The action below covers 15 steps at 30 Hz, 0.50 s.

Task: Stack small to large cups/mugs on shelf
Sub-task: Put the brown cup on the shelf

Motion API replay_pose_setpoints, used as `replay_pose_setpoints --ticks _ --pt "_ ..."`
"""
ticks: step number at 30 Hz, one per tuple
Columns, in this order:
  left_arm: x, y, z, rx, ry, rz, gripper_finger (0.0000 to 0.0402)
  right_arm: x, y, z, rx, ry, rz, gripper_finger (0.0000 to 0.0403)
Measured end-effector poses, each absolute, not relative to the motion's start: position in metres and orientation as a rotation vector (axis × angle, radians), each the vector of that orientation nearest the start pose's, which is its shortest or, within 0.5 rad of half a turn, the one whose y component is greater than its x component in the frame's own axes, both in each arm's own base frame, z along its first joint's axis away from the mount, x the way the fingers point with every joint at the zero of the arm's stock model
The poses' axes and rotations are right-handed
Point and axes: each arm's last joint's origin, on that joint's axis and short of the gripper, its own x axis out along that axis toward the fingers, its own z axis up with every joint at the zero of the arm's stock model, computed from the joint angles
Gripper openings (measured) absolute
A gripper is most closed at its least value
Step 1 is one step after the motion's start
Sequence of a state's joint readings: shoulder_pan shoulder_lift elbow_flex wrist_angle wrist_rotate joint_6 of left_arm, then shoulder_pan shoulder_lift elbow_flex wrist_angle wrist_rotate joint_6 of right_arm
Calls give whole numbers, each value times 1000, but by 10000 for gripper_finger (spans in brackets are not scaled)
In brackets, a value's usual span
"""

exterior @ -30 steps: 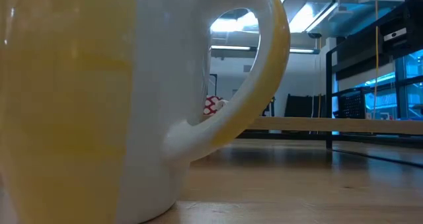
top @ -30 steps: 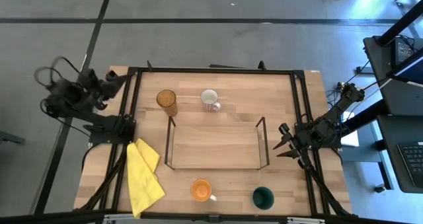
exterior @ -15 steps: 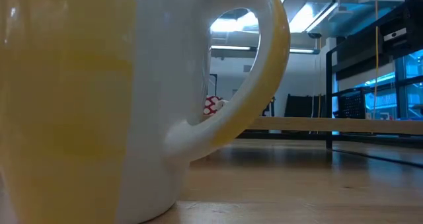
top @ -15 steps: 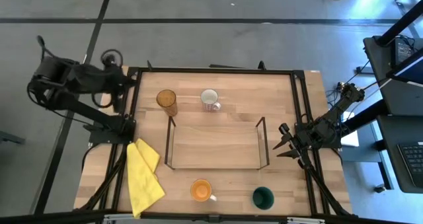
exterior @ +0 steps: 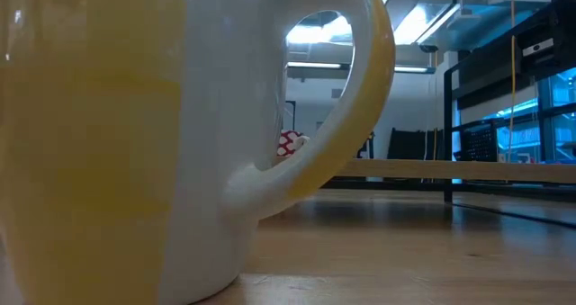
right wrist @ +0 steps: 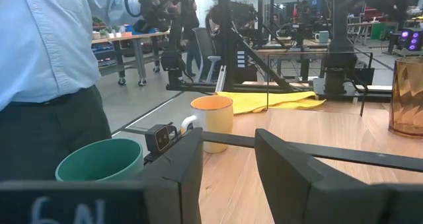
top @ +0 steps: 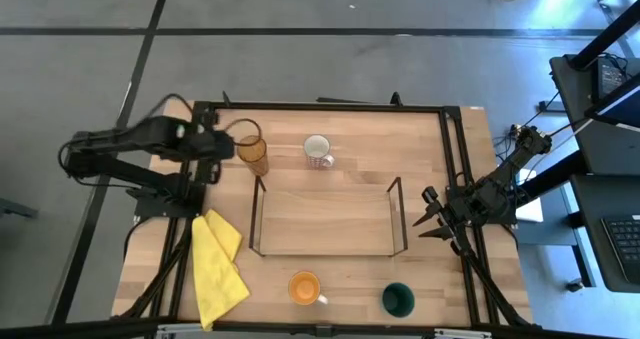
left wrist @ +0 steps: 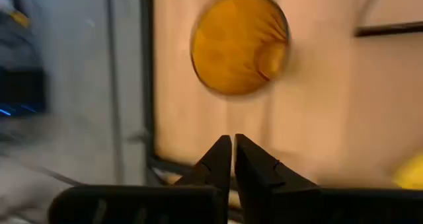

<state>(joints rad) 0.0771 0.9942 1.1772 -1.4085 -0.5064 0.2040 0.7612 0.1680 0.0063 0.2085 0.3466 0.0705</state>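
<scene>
The amber tumbler (top: 252, 151) stands at the table's far left, beside the white mug (top: 317, 150). The orange mug (top: 304, 287) and the dark green cup (top: 398, 299) stand near the front edge. The shelf (top: 325, 219) lies in the middle, a wire frame at each end. My left gripper (top: 226, 144) is shut and empty, just left of the tumbler; in the left wrist view (left wrist: 232, 143) the tumbler (left wrist: 239, 42) lies ahead of its fingertips. My right gripper (top: 427, 211) waits open at the table's right edge, right of the shelf.
A yellow cloth (top: 218, 264) lies at the front left. The table has a black frame (top: 205, 169) along its edges. In the low view the orange mug (exterior: 135, 143) fills most of the picture. A person (right wrist: 46, 65) stands beyond the front edge in the right wrist view.
My left arm has swung in from beyond the table's far left corner toward the table's right, and its gripper now sits just left of the amber tumbler. Nothing on the table has moved.
</scene>
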Motion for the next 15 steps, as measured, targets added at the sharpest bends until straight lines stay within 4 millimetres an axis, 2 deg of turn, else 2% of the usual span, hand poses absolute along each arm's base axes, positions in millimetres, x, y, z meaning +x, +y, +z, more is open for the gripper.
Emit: replay_pose_setpoints --ticks 6,11,15 --pt "150 27 347 454 1108 391 70 84 66 172 95 -26 416 139" --pt "152 27 337 351 1154 316 118 84 66 172 95 -26 416 139" --pt "153 26 327 351 1184 255 130 84 66 172 94 -25 415 139"
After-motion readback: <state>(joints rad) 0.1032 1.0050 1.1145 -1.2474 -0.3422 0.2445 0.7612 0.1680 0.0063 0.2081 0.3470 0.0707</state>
